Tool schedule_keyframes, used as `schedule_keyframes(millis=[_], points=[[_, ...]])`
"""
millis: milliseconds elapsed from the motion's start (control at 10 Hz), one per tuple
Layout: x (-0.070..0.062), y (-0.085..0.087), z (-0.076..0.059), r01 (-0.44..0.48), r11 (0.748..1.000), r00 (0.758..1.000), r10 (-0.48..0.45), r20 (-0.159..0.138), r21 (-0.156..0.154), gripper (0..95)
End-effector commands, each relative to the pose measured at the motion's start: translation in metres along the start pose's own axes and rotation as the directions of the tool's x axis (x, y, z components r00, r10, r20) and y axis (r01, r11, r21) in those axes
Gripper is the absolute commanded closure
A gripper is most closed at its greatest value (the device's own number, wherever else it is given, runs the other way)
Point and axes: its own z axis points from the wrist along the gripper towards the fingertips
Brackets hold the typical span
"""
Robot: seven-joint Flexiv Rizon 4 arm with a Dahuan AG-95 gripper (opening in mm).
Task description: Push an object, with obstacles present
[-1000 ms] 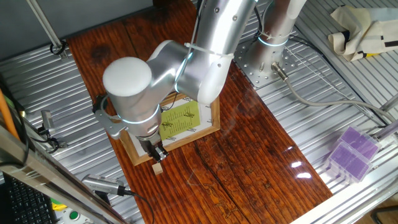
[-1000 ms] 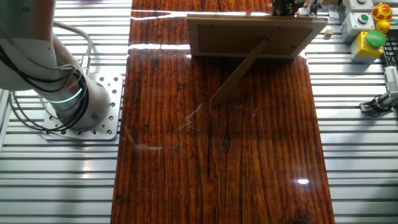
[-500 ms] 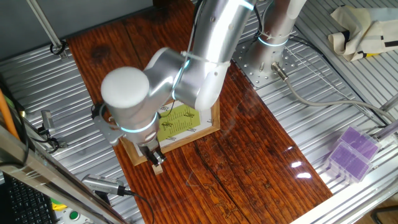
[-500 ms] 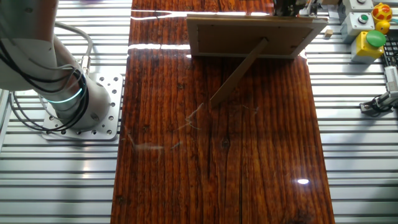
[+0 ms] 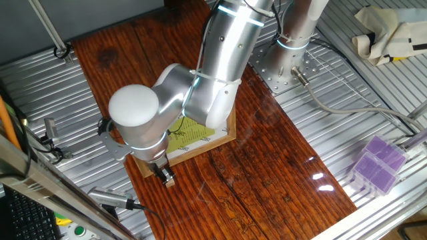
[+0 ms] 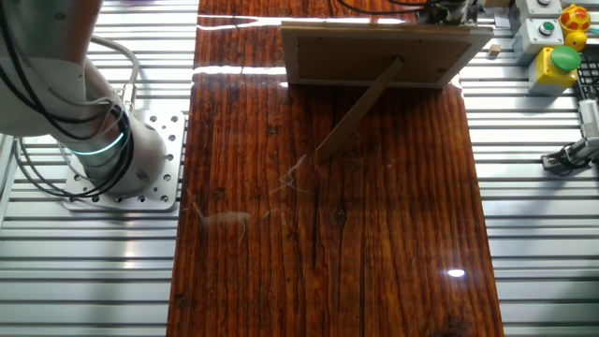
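Black claw (image 5: pixel 163 175) low near table's edge, fingers close together; you can't tell if fully clenched. Tiny tan wooden cube (image 5: pixel 169 181) sits touching fingertips, on their outer side, away from picture frame (image 5: pixel 227 137). Frame: light wood border, yellow-green sheet, propped tilted on back strut (image 6: pixel 360 108). Dark glossy woodgrain table (image 5: pixel 267 173).

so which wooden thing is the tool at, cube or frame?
The cube: the tool is right at it, just off the frame's near corner. The frame is the much larger flat piece with the yellow-green sheet, mostly under the arm.
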Motion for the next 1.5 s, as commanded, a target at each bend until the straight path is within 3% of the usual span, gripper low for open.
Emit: schedule_keyframes(millis=[100, 500, 1000, 1500], points=[[-0.0028, -0.0018, 0.0054, 0.001, 1.000, 1.000, -0.001, -0.001, 0.000, 95.0], [-0.0033, -0.0034, 0.0096, 0.002, 1.000, 1.000, -0.002, -0.001, 0.006, 95.0], [0.0022, -0.0113, 0.0023, 0.019, 1.000, 1.000, -0.019, -0.002, 0.001, 95.0], [-0.0001, -0.0030, 0.0119, 0.011, 1.000, 1.000, -0.011, -0.002, 0.004, 95.0]])
